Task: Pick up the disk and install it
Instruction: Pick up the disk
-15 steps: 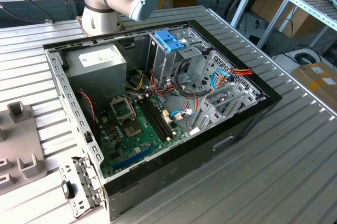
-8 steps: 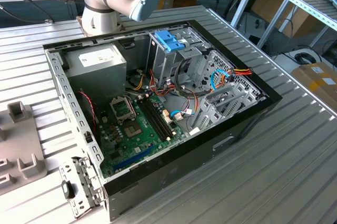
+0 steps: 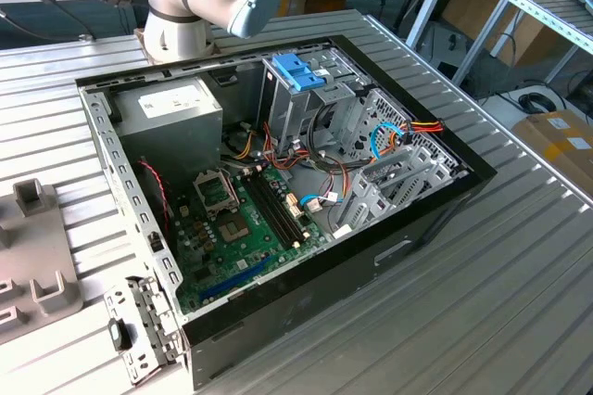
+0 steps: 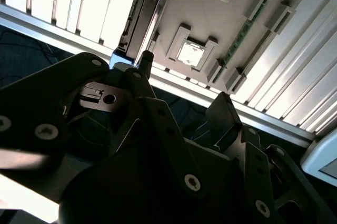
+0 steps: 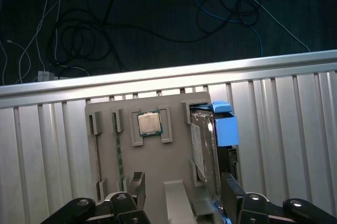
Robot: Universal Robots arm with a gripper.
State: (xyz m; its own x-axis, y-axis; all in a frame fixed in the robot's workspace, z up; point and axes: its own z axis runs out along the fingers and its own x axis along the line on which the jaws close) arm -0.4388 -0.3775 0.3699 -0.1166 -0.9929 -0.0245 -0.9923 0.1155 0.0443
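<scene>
Claw [image 5: 184, 195]: black two-finger gripper, jaws spread wide, holding nothing; hovers over grey plastic fixture plate [image 5: 158, 155] on ribbed aluminium table [image 5: 295, 129]; disk [image 5: 204, 145], flat grey-metal hard drive in blue plastic carrier, stands on edge in a plate slot; long axis runs straight away from claw toward table rim; disk sits off-centre in the gap, just beside one fingertip [image 5: 231, 192].

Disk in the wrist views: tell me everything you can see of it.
The disk stands on edge in a slot of the grey fixture tray on the ribbed table. It has a grey metal body, a pale label on one face and a blue plastic carrier at its ends. The open gripper hovers above, not touching it.
</scene>
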